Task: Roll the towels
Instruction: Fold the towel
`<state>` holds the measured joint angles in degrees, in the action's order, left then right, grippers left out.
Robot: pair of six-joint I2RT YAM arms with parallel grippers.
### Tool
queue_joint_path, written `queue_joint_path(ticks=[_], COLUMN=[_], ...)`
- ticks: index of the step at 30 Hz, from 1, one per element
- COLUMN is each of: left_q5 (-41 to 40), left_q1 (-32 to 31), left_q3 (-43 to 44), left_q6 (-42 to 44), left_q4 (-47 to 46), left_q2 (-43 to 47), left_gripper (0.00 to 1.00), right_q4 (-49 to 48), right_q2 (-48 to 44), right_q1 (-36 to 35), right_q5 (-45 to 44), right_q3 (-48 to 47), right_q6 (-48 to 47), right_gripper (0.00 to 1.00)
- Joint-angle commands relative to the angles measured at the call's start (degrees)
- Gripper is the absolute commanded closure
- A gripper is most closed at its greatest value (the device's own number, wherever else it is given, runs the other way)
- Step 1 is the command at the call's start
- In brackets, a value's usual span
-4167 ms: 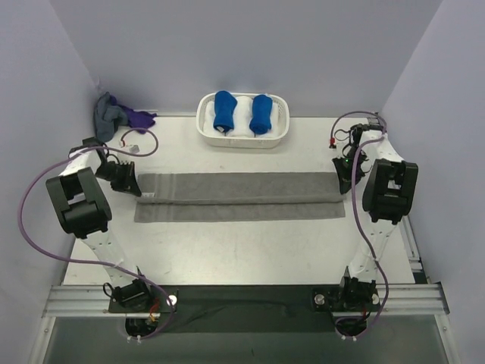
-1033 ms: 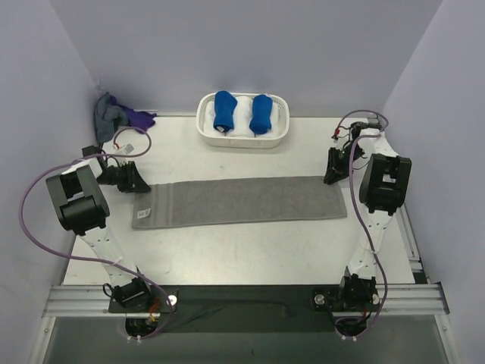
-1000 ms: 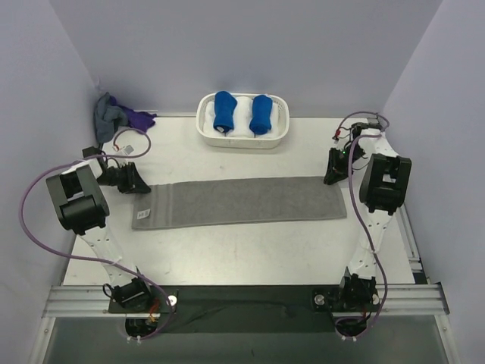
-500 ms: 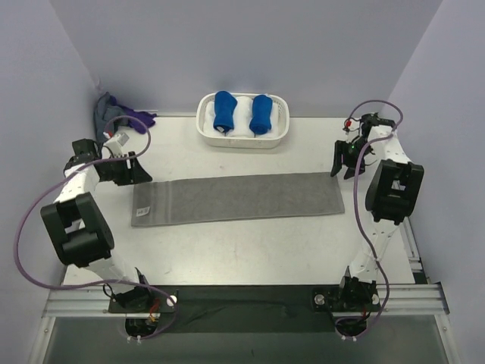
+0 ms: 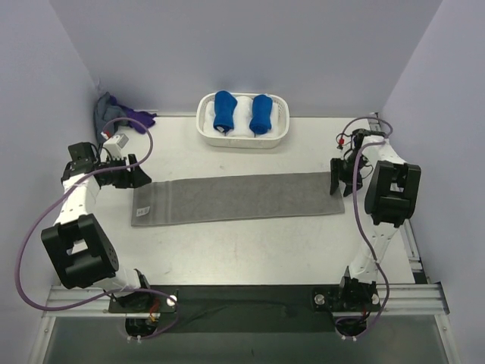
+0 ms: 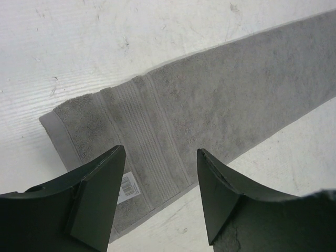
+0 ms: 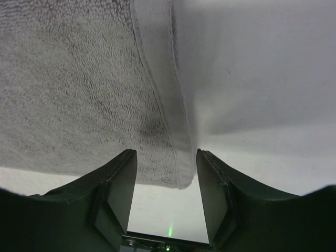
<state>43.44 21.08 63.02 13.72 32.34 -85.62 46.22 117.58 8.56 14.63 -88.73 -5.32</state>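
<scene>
- Towel (image 5: pixel 239 197) is lying flat across the middle of the table (image 5: pixel 242 258) as a long grey strip, folded lengthwise and not yet rolled.
- Left gripper (image 5: pixel 139 176) is hovering over the strip's left end near the label tag (image 6: pixel 127 187), jaws parted and gripping nothing.
- Right gripper (image 5: pixel 339 184) is hanging over the right hem, fingers spread with nothing pinched.
- Rolling is probably coming next, and it calls for pinching one end and turning it evenly over itself.
- White basket (image 5: pixel 203 125) holding blue bundles (image 5: pixel 224 111) is sitting behind, well apart. A purple cloth (image 5: pixel 136 119) is lying in the far left corner, and neither seems to be obstructing.
</scene>
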Motion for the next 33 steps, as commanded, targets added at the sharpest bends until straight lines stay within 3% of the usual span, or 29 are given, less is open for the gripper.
queue_joint_path(ticks=[1, 8, 11, 14, 18, 26, 29, 30, 33], left_q5=[-0.90, -0.99, -1.16, -1.17, -0.99, 0.68, 0.77, 0.59, 0.33], left_q1=[-0.34, -0.34, -0.34, -0.25, -0.34, -0.43, -0.69, -0.69, -0.95], left_q3=[-0.71, -0.97, -0.45, 0.17, 0.43, 0.43, 0.43, 0.35, 0.17], left_q6=[2.02, 1.84, 1.49, 1.05, 0.44, -0.62, -0.79, -0.80, -0.97], left_q4=[-1.84, -1.84, -1.75, -1.84, -1.84, -1.49, -0.87, -0.70, -0.61], left_q2=[3.79, 3.71, 3.53, 3.10, 3.01, 3.53, 3.36, 3.36, 3.27], left_gripper=[0.33, 0.33, 0.33, 0.33, 0.33, 0.28, 0.18, 0.07, 0.03], right_q4=[-0.25, -0.60, -0.34, 0.28, 0.63, 4.31, 6.68, 7.22, 10.03], right_q2=[1.59, 4.94, 5.64, 6.43, 5.30, -2.35, -4.72, -5.25, -8.06], right_q1=[-1.87, -5.92, -6.27, -6.01, -3.91, 6.11, 6.65, 6.47, 4.81], right_q5=[-2.94, -6.02, -6.55, -7.51, -7.34, -7.60, -6.73, -5.85, -1.64], right_q3=[0.49, 0.05, -0.22, 0.04, 1.19, -1.35, -4.08, -4.61, -5.49], right_q6=[0.84, 1.72, 2.16, 2.07, 0.93, -7.41, -9.09, -9.53, -9.27], right_gripper=[0.51, 0.53, 0.58, 0.68, 1.00, 1.00, 1.00, 1.00, 1.00])
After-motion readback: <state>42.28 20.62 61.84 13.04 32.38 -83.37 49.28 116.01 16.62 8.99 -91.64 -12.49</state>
